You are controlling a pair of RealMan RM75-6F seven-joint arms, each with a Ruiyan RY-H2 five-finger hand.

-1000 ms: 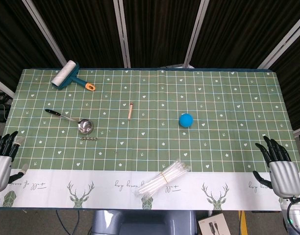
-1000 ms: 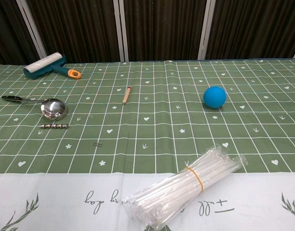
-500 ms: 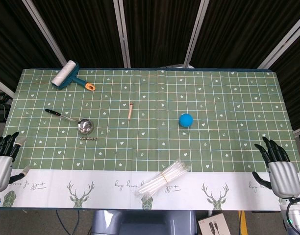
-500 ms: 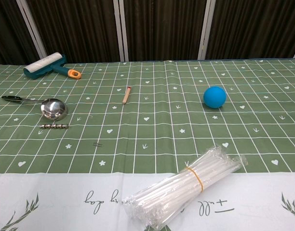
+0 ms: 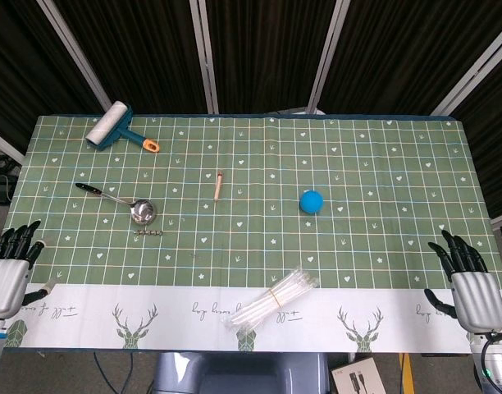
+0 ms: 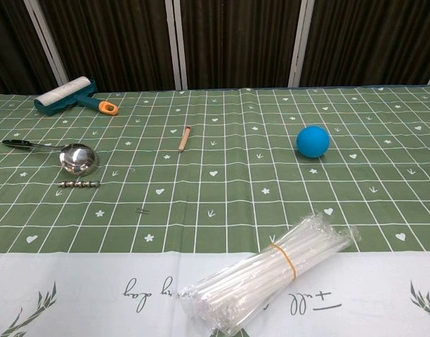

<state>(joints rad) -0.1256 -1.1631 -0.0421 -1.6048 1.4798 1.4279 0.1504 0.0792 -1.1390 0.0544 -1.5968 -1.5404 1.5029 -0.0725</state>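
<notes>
A lint roller is seen at the far left corner of the desk. A small wooden stick lies mid-desk, and a blue ball is set well to its right.

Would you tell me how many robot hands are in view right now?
2. The left robot hand is at the table's near left corner; the right robot hand is at its near right corner. Both hold nothing.

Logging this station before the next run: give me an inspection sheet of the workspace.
Surface: table under green checked cloth, white front strip.
Job's things: bundle of straws at front edge; blue ball; both untouched.
Clutter: lint roller, ladle, drill bit, wooden stick.
Hands: left hand and right hand empty, fingers apart, at the front corners.
Cables: some off the table, at the left and on the floor in front.
Surroundings: dark curtain, metal rails.
</notes>
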